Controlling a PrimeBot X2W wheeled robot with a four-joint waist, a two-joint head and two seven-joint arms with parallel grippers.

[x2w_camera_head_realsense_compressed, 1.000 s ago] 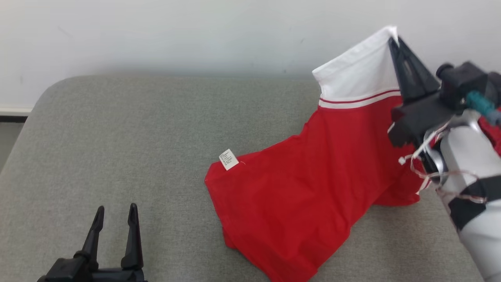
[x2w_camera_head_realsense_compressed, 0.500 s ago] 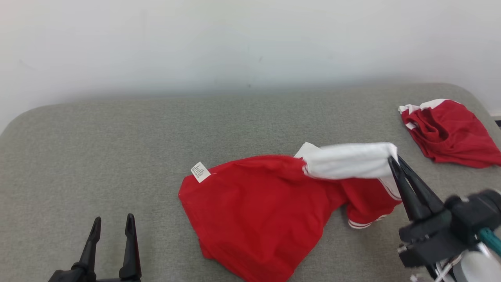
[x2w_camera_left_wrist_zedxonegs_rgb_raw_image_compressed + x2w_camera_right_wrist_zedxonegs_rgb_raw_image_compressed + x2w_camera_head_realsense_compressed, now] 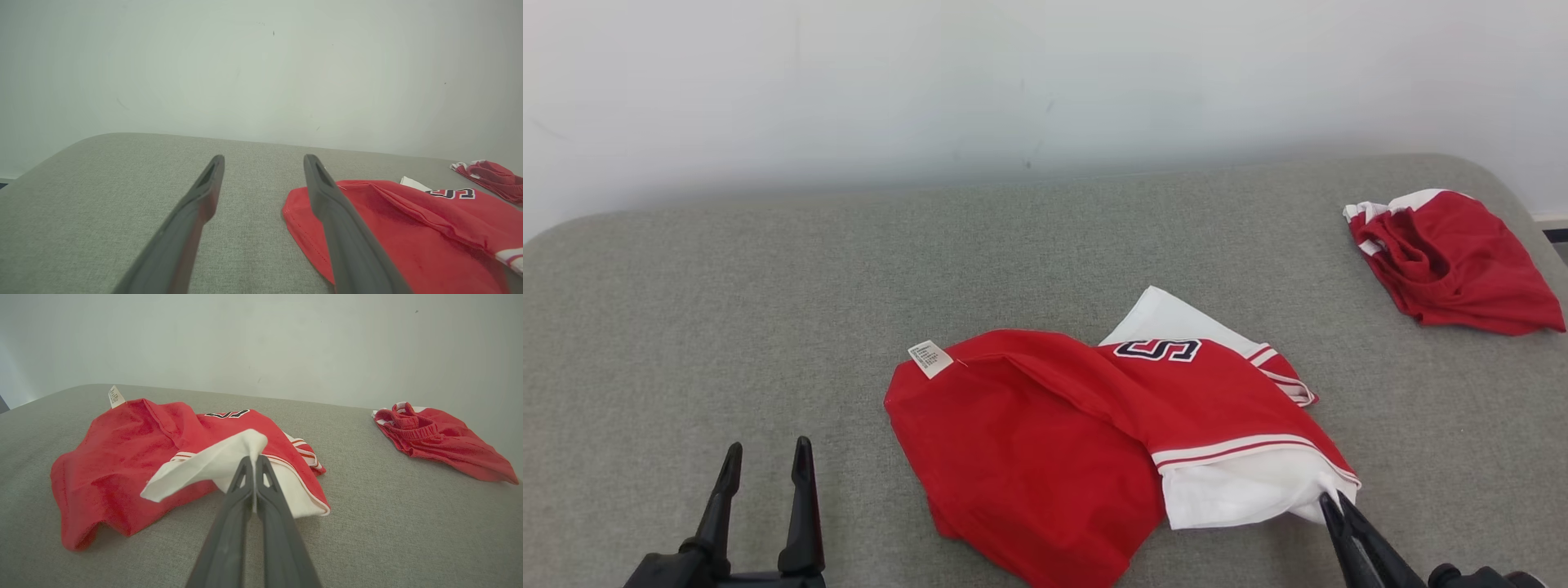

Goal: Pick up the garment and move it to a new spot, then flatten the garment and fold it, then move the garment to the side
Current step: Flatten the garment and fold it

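The garment (image 3: pixel 1045 441) is a red shirt with white trim and a dark letter patch, lying crumpled at the middle of the grey padded surface (image 3: pixel 768 310). My right gripper (image 3: pixel 1331 500) is at the lower right, shut on the garment's white hem corner; in the right wrist view the white cloth (image 3: pixel 220 461) is pinched between its fingertips (image 3: pixel 254 459) and lifted slightly. My left gripper (image 3: pixel 766 449) stands open at the lower left, apart from the garment (image 3: pixel 392 220), with nothing between its fingers (image 3: pixel 264 158).
A second red and white garment (image 3: pixel 1450 261) lies bunched at the far right of the surface, also seen in the right wrist view (image 3: pixel 437 437). A pale wall (image 3: pixel 1013 82) runs behind the surface. The surface's rounded back left corner shows in the left wrist view (image 3: pixel 81 143).
My right gripper has come down and toward me with the white hem, laying the raised garment over onto the surface. The head camera has shifted, bringing the second garment into view.
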